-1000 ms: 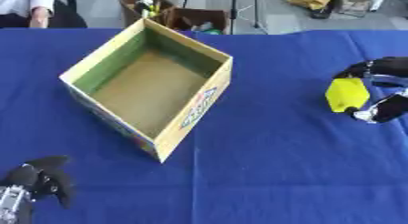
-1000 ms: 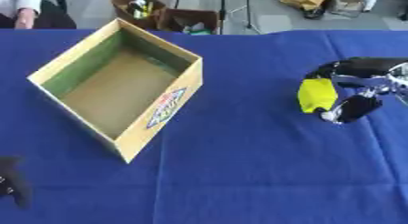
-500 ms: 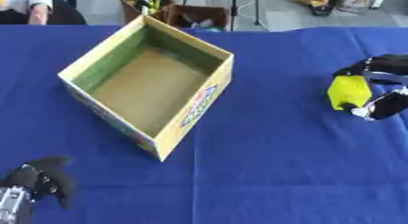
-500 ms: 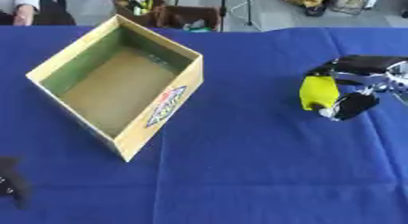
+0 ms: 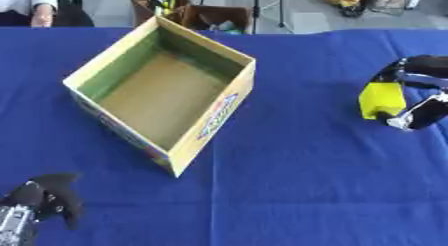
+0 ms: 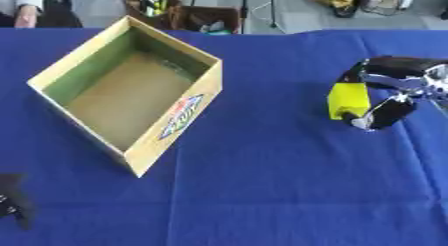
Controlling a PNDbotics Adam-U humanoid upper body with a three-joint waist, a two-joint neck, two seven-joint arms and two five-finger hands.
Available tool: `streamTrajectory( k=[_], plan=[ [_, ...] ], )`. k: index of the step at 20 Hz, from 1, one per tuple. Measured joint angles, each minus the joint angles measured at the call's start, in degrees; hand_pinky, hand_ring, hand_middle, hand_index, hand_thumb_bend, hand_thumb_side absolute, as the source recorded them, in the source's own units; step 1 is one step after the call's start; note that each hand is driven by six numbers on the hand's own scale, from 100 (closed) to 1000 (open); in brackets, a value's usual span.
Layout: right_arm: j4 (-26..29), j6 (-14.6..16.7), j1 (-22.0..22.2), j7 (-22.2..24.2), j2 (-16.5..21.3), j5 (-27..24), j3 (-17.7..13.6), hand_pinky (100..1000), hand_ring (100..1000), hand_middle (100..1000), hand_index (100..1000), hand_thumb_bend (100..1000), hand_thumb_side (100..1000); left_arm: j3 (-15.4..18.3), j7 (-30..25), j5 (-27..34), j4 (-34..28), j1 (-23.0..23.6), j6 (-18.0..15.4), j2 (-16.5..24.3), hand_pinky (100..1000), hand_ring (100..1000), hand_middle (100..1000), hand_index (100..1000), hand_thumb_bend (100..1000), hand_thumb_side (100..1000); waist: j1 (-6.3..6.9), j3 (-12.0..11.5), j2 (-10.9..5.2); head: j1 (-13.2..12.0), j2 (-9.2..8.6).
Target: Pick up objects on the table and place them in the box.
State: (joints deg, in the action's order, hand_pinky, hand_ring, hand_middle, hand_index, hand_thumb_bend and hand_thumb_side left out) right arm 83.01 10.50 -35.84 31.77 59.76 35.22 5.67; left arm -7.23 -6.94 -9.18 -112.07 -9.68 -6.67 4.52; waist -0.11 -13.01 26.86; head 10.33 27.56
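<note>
Seemingly boxy, the bright yellow object (image 6: pixel 348 99) sits pinched in the right hand (image 6: pixel 391 90), left hand (image 5: pixel 45 204) curled empty

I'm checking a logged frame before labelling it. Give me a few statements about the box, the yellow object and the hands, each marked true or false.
1. The right hand is shut on the yellow object. True.
2. The yellow object lies inside the box. False: it is out over the blue table, to the right of the box.
3. The box is open at the top and nothing shows inside it. True.
4. The left hand is holding the box. False: it shows at the lower left corner, apart from the box.
5. The box lies tipped on its side. False: it stands on its base, opening up.
</note>
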Motion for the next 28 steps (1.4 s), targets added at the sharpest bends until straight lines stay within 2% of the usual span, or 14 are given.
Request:
streamTrajectory(
  k=[1, 4, 11, 15, 18, 23, 28],
  plan=[
    [0.02, -0.03, -0.01, -0.5, 0.0, -0.14, -0.01, 699, 640, 323, 443, 100, 242, 0.0, 0.0, -0.01, 0.0, 0.0, 0.0, 0.0, 324, 436, 442, 724, 100, 1000, -0.01, 0.05, 0.0, 0.0, 0.0],
    [0.1, -0.45, -0.36, -2.55, 0.0, -0.9, -0.15, 673, 578, 290, 395, 100, 246, 0.0, -0.05, -0.01, 0.02, 0.0, 0.04, 0.0, 324, 437, 442, 725, 100, 1000, -0.05, 0.15, -0.01, -0.02, 0.02],
    [1.99, -2.34, -0.54, -6.89, 0.0, -3.91, -1.02, 660, 547, 270, 356, 100, 239, 0.0, -0.11, 0.0, 0.36, 0.0, 0.1, 0.0, 326, 438, 443, 725, 100, 1000, -0.22, 0.52, -0.6, -0.1, 0.1],
    [5.48, -3.22, -1.5, -8.92, 0.01, -6.01, -1.74, 646, 542, 267, 345, 100, 208, 0.0, -0.2, 0.08, 0.38, 0.0, 0.21, 0.0, 326, 438, 443, 725, 100, 1000, -0.42, 0.68, -1.18, -0.16, 0.16],
    [10.11, -3.7, -2.51, -10.23, 0.04, -6.5, -1.77, 639, 542, 265, 348, 100, 192, -0.01, -0.31, 0.26, 0.4, 0.0, 0.31, 0.0, 327, 439, 444, 725, 100, 1000, -0.65, 0.63, -1.83, -0.2, 0.44],
    [16.75, -4.91, -6.66, -10.11, -0.16, -7.1, -0.37, 638, 539, 264, 344, 100, 181, -0.04, -0.49, 0.7, 0.68, 0.0, 0.5, 0.02, 328, 439, 444, 725, 100, 1000, -1.3, 0.09, -2.44, -0.14, 0.56],
    [18.42, -6.07, -13.04, -8.61, -3.37, -8.43, 1.91, 638, 531, 262, 343, 100, 162, -0.31, -0.62, 1.11, 0.69, 0.0, 0.63, 0.06, 329, 440, 445, 725, 100, 1000, -2.18, -0.86, -2.86, 0.02, 0.57]
  ],
)
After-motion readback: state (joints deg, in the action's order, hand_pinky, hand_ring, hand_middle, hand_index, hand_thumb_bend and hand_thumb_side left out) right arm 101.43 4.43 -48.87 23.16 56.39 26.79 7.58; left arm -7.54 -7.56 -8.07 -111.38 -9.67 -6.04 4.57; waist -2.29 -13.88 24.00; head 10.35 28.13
